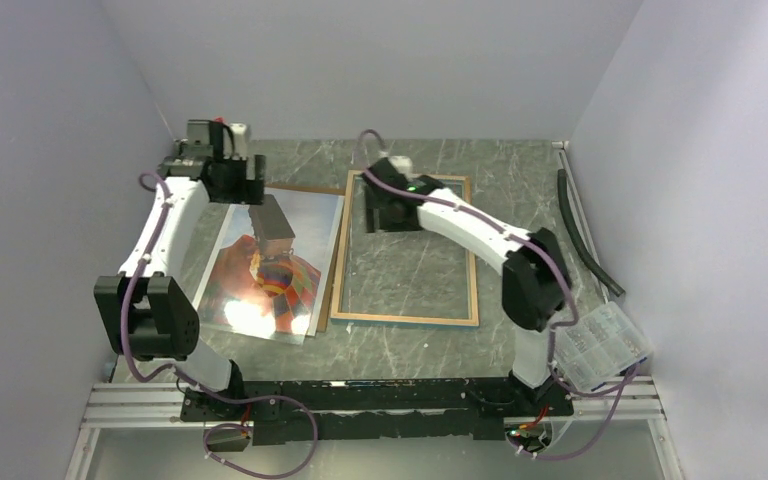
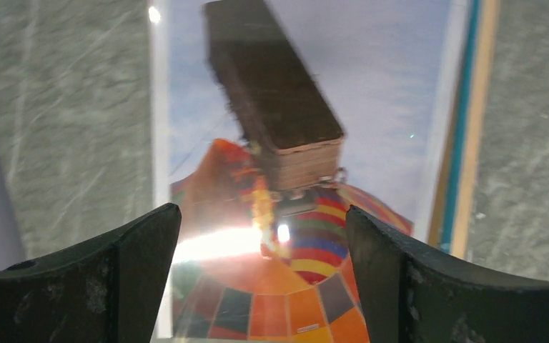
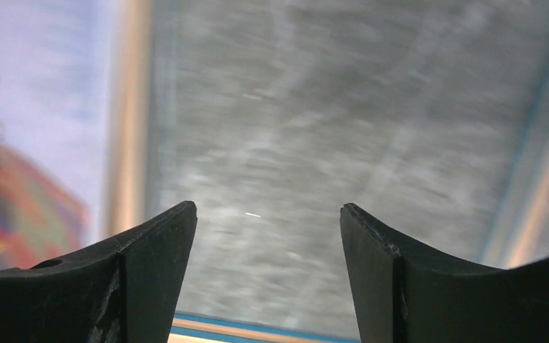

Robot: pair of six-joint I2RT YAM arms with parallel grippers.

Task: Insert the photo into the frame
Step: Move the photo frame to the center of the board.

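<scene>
1. Starting with top view: see photo (image 1: 265, 270) flat and face up on left part of table (image 1: 520, 170), resting on brown backing board (image 1: 328, 290), with board edge peeking out at right and far side. See frame (image 1: 405, 318) just beside it on right, wood-coloured back up, table visible through pane. Touching board or just apart: cannot tell.
2. Same view: find left gripper (image 1: 235, 188) at far edge of photo and right gripper (image 1: 392, 212) over far-left corner inside frame. Nothing held by either.
3. Left wrist view: note left gripper (image 2: 263, 214) spread wide, fingers (image 2: 136, 250) either side of balloon print, nothing pinched. Note glossy photo (image 2: 386, 93) with strong glare near middle. Turquoise and wood line at right: frame (image 2: 465, 143) rim, by the look of it.
4. Right wrist view: note right gripper (image 3: 268, 214) spread too, empty, above clear pane. See frame (image 3: 125, 107) rim at left, right and bottom, and photo (image 3: 21, 164) blurred at far left, outside rim.
5. Judging step in hand: getting a hold on photo. Expect thin paper lying flat to resist a straight top-down pinch. Better to drag it until one edge overhangs board, then pinch white border, not print.
6. Probably needs turning face down before going into back of frame. Square corners to rim first, lower one edge in, then lay flat. Keep right gripper ready to steady frame. Avoid pressing on pane.
</scene>
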